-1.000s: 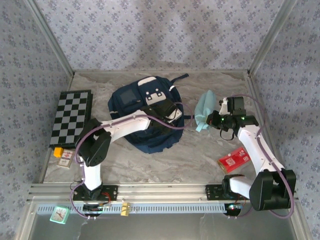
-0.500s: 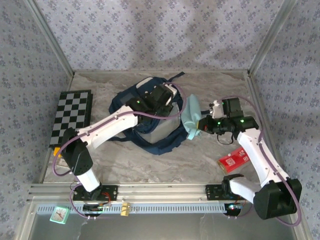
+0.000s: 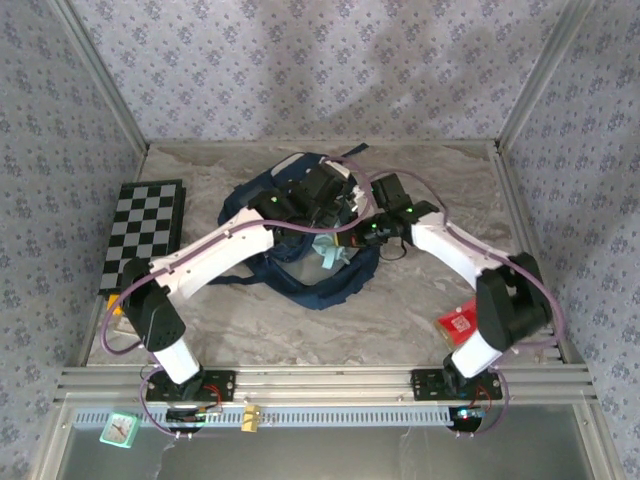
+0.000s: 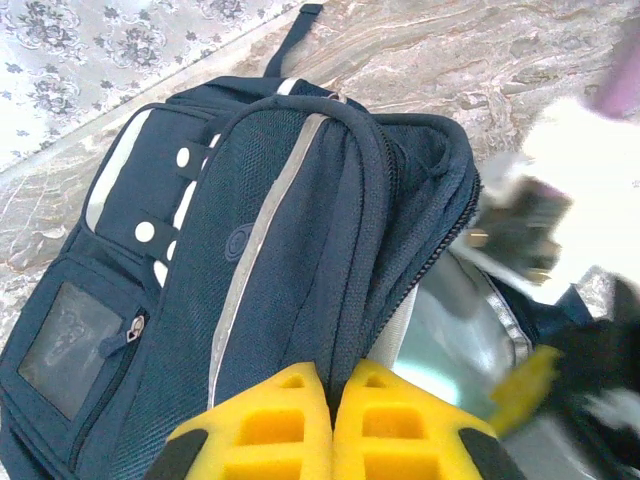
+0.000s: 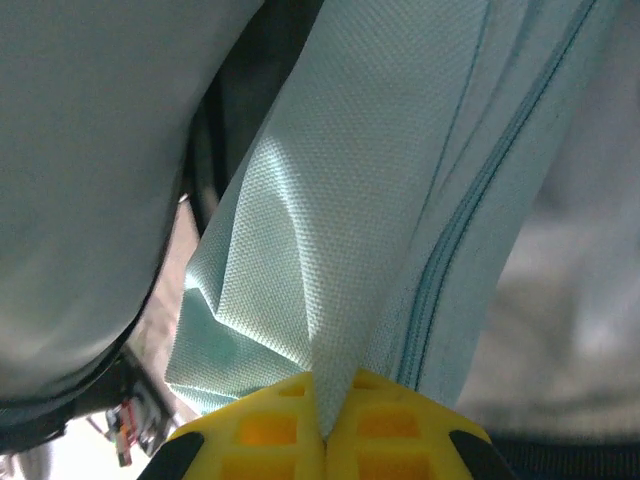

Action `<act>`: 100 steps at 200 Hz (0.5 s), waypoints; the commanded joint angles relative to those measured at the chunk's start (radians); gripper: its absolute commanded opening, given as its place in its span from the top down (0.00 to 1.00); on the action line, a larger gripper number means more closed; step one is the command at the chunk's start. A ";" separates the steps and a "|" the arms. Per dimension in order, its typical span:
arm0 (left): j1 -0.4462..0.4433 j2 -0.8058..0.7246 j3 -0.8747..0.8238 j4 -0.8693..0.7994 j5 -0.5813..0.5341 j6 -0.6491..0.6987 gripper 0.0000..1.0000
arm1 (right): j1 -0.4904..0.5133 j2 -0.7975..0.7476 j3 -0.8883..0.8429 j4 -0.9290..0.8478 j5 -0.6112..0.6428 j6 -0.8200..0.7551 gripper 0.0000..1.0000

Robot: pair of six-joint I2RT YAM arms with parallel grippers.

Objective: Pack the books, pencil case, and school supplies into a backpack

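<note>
Top external view: the backpack [image 3: 300, 285] lies at frame center, the teal pencil case [image 3: 328, 250] at its open mouth. The left gripper [image 4: 332, 385] is pinched tight on the backpack's opening edge, and the right gripper [image 5: 322, 400] is clamped on the pencil case.

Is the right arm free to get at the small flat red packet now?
Probably not yet: the right gripper is shut on the light teal fabric pencil case; the red packet lies near that arm's base.

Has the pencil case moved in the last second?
Yes. The pencil case has gone left, away from the red packet and towards the checkered board, to the backpack opening.
</note>
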 commanded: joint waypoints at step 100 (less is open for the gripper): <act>0.044 -0.119 0.001 0.066 -0.019 -0.045 1.00 | 0.086 0.160 -0.057 0.524 0.122 -0.061 0.73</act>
